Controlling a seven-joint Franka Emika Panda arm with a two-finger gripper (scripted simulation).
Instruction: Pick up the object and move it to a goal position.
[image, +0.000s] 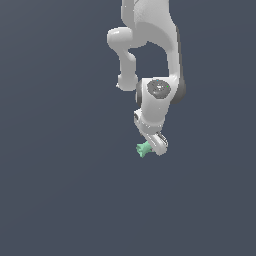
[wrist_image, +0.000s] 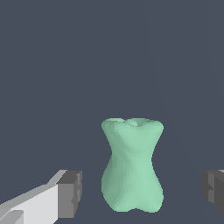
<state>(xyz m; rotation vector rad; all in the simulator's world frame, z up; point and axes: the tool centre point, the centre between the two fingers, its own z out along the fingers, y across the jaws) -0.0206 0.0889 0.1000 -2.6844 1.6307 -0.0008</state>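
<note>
Dark pads (wrist_image: 70, 194) are seen spread wide on either side of the object (wrist_image: 132, 168), neither touching it. Nothing is held by the gripper (image: 154, 146), whose jaws are parted.

Plain dark slate-grey ground (image: 55, 200), flat, uniform, filling both views

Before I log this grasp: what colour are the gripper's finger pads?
Dark grey pads on white fingers, clearest in the wrist view, flanking the mint-green object.
</note>
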